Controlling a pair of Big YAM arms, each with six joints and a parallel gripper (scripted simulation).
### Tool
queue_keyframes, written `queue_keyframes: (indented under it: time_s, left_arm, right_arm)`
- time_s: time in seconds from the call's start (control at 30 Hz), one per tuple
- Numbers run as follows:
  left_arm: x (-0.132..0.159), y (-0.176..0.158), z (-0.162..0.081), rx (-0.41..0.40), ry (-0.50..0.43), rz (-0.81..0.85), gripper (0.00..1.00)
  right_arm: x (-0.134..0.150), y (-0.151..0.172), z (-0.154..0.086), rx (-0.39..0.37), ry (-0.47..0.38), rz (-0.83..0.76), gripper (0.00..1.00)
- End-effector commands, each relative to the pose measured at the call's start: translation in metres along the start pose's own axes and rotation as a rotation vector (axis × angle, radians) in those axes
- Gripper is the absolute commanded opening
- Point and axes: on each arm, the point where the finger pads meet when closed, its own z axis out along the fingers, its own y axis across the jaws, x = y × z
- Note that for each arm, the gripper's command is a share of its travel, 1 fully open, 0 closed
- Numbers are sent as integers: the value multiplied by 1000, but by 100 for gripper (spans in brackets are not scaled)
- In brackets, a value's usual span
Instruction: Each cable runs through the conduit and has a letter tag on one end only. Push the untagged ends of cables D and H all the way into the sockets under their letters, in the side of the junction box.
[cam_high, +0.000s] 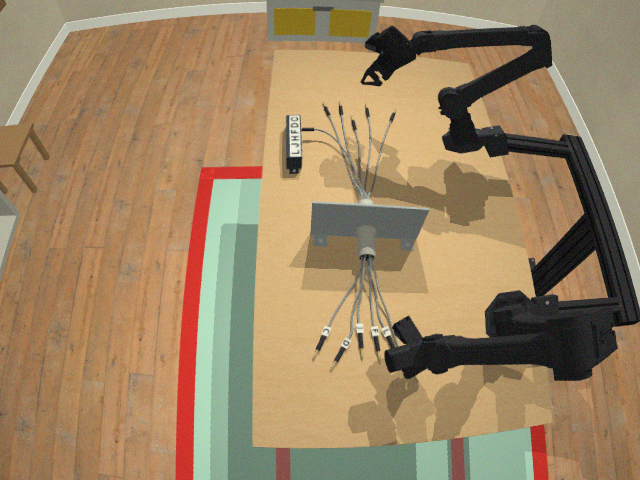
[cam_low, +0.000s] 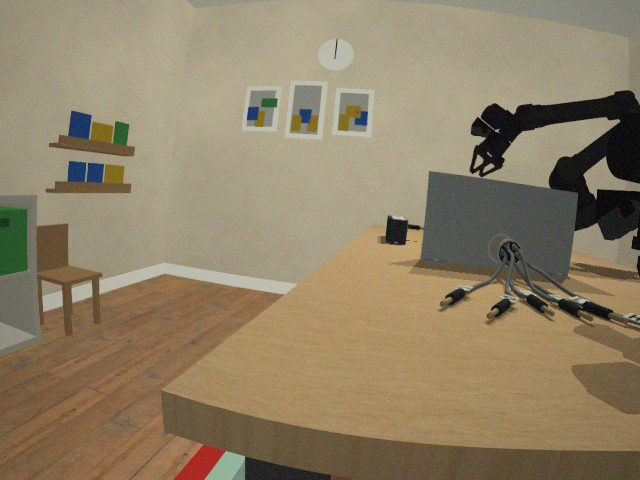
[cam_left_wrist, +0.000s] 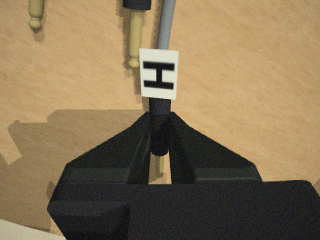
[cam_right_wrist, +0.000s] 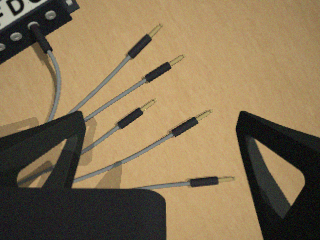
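The junction box (cam_high: 293, 149) (cam_low: 396, 230) (cam_right_wrist: 57, 22) has letters L J H F D C. One untagged plug (cam_high: 307, 129) (cam_right_wrist: 40, 39) sits in the socket that appears to be under D. Several other untagged plugs (cam_high: 367, 112) (cam_right_wrist: 185, 126) lie loose on the table; their letters do not show. My left gripper (cam_left_wrist: 159, 120) is shut on the black H plug, just below its H tag (cam_left_wrist: 159, 74). The D-tagged plug (cam_high: 340, 354) lies on the tagged side. My right gripper (cam_high: 371, 80) (cam_low: 476, 173) (cam_right_wrist: 160, 119) is open and empty above the table, beyond the loose plugs.
The grey upright panel (cam_high: 336, 219) (cam_low: 465, 217) with the conduit (cam_high: 366, 240) through it stands between the cables' two ends. Tagged plugs C (cam_high: 322, 342), J (cam_high: 360, 339), F (cam_high: 376, 343) and L lie near my left arm (cam_high: 480, 351).
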Motion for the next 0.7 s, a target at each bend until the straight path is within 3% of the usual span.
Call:
queue_keyframes:
  time_s: [0.0,0.47,0.57,0.67]
  left_arm:
    - [6,13,-2,-14,10,-10,5]
    - [9,4,1,13,3,5,5]
    - [5,9,-4,-15,-6,-8,33]
    - [-1,4,-9,-40,-19,-11,35]
  right_arm:
    - [-3,1,1,-1,3,7,100]
    - [-3,1,1,-1,3,7,100]
    - [-3,1,1,-1,3,7,100]
    - [-3,1,1,-1,3,7,100]
